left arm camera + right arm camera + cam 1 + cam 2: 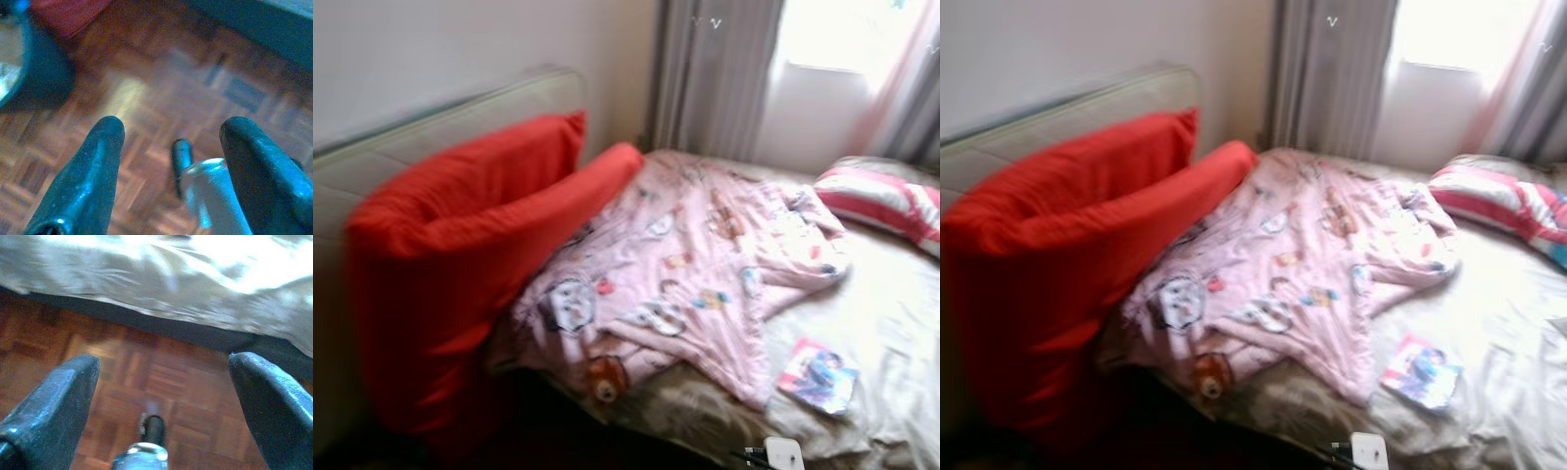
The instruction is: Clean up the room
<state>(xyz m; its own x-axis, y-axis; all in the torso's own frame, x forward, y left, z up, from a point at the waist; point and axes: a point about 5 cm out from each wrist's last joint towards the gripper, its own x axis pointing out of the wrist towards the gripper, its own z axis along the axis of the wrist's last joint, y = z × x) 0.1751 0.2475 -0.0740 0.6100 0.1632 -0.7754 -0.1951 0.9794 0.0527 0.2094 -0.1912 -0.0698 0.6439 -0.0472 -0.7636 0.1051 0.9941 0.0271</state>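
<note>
A bed [891,323] with a beige sheet lies before me. A crumpled pink patterned blanket [690,269] is spread over its near side. One big folded red cushion leans against the pale headboard [440,113] on the left. A striped red and white pillow [886,201] lies at the far right. A small colourful book [816,375] rests on the sheet near the front edge, and a white part of my own arm shows at the very front. My left gripper [171,161] hangs open over the parquet floor [146,98]. My right gripper [161,396] hangs open over the parquet by the bed's edge.
Grey curtains [715,73] and a bright window [847,34] stand behind the bed. A white wall [460,44] runs along the left. The sheet [195,279] hangs over the bed's side above a dark base. A dark round object [29,73] stands on the floor near my left gripper.
</note>
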